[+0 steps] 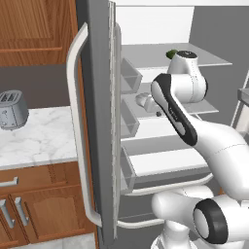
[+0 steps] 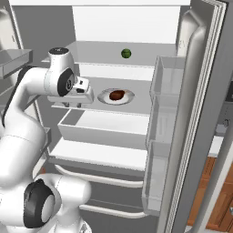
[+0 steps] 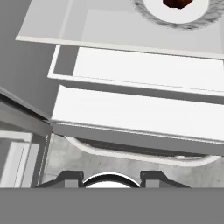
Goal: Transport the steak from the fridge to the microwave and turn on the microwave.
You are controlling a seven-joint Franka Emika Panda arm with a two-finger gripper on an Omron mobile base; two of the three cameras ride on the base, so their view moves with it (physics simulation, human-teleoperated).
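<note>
The fridge (image 2: 132, 27) stands open with white shelves inside. A brown steak (image 2: 117, 95) lies on a round white plate (image 2: 129, 96) on the middle glass shelf; in the hand view the steak (image 3: 177, 3) and plate (image 3: 175, 17) sit at the top edge. My gripper (image 2: 73, 103) hangs in front of that shelf's left end, to the left of the plate and apart from it, pointing down. Its fingertips (image 3: 70, 177) stand apart with nothing between them, so it is open. The microwave is out of view.
A green round item (image 2: 126, 53) rests on the upper shelf. One fridge door (image 1: 97, 121) with a long curved handle (image 1: 78, 121) stands at the left, the other door (image 2: 195, 113) with grey bins at the right. A toaster (image 1: 12, 109) sits on the marble counter (image 1: 44, 138).
</note>
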